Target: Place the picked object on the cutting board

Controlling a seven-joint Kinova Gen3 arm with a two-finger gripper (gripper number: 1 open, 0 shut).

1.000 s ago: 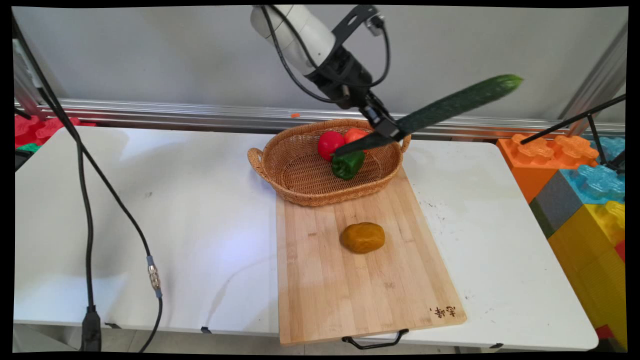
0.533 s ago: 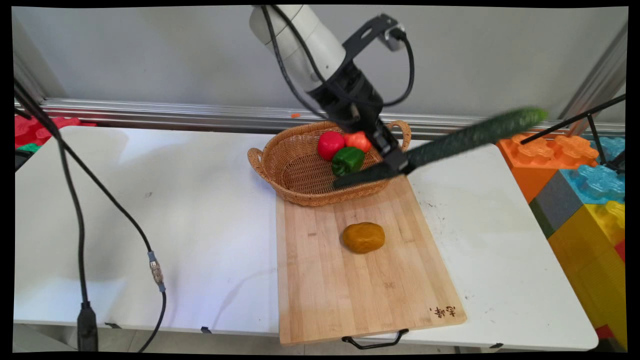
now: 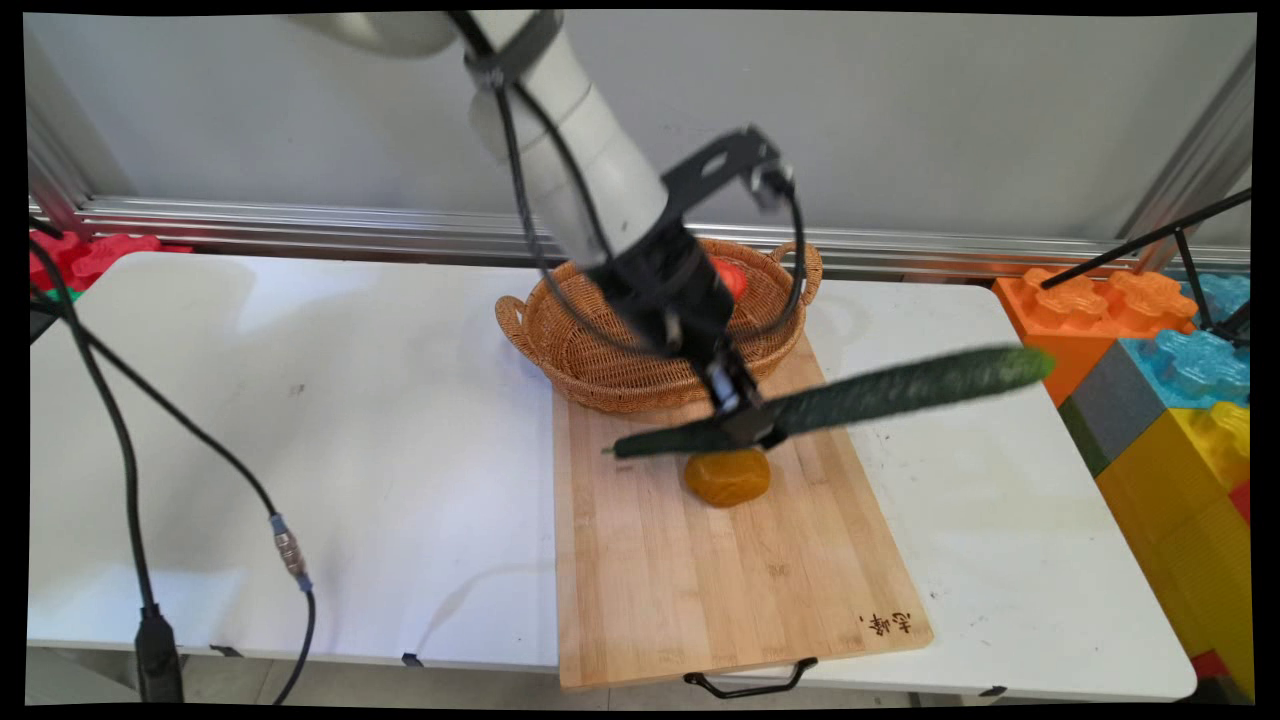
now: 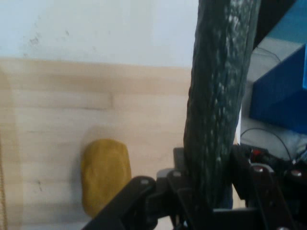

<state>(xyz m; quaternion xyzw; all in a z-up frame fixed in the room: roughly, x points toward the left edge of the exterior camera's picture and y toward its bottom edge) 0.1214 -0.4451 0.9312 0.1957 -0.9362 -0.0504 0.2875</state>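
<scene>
My gripper (image 3: pixel 748 428) is shut on a long dark green cucumber (image 3: pixel 850 400), which it holds in the air almost level, its right end out over the table's right side. In the hand view the cucumber (image 4: pixel 218 96) runs up the picture between the fingers (image 4: pixel 254 179). Just below it a brown potato (image 3: pixel 727 477) lies on the wooden cutting board (image 3: pixel 700 570); the potato (image 4: pixel 104 173) shows at the lower left in the hand view. Behind the arm stands a wicker basket (image 3: pixel 560 340) with a red vegetable (image 3: pixel 730 277) partly hidden.
Big plastic blocks (image 3: pixel 1170 400) in orange, blue and yellow are stacked off the table's right edge. Black cables (image 3: pixel 130 450) hang down at the left. A black rod (image 3: pixel 1150 240) slants in at the upper right. The board's black handle (image 3: pixel 750 685) overhangs the near edge.
The arm has come down and toward the near side with the cucumber, from above the basket to just over the potato on the board. The arm now hides most of the basket's vegetables.
</scene>
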